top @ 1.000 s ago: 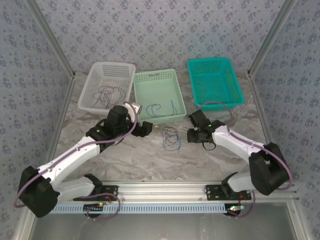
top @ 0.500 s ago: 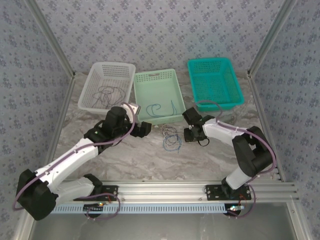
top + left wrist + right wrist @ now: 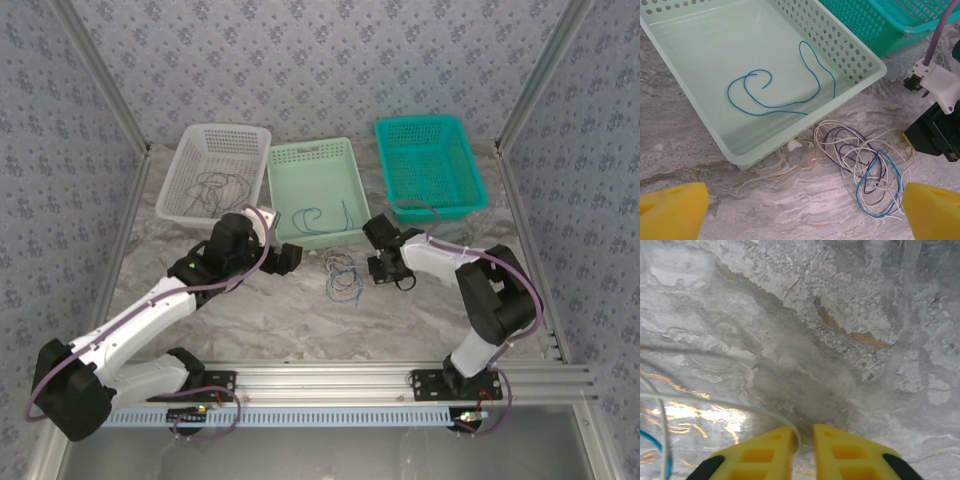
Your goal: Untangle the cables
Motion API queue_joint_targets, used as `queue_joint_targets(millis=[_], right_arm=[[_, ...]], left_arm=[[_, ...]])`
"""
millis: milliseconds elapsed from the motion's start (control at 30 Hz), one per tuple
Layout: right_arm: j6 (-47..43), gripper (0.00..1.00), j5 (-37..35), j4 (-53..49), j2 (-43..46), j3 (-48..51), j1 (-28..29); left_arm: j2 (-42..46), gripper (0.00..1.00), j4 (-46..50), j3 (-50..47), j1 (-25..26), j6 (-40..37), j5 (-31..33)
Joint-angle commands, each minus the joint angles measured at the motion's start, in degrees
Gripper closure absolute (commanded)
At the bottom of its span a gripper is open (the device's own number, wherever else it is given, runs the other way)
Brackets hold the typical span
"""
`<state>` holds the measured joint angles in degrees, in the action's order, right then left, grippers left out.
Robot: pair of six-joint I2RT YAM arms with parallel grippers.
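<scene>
The cables (image 3: 865,167), a loose tangle of thin white, blue and purplish-grey wires, lie on the marbled grey table (image 3: 300,320) midway between its side edges, just off the pale green perforated plastic basket (image 3: 850,57). My left arm stretches forward, left gripper (image 3: 805,207) spread wide, facing them. My right arm folds inward, right gripper (image 3: 804,442) low, pinched almost together on a white strand.
</scene>
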<state>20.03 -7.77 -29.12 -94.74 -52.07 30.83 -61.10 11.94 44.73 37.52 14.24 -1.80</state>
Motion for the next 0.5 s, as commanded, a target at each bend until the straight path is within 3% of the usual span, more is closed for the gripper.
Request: queue_joint_targets(millis=[0, 100, 467], right_arm=[[0.4, 0.92, 1.1, 0.4, -0.6, 1.5, 0.1], [0.5, 1.00, 0.7, 1.4, 2.6, 2.9, 0.0], [-3.0, 1.00, -8.4, -2.8, 21.1, 4.6, 3.0]], left_arm=[[1.6, 0.01, 0.2, 0.5, 0.3, -0.3, 0.9], [1.6, 0.01, 0.4, 0.7, 0.3, -0.4, 1.1], [1.3, 0.01, -0.1, 0.7, 0.3, 0.0, 1.0]])
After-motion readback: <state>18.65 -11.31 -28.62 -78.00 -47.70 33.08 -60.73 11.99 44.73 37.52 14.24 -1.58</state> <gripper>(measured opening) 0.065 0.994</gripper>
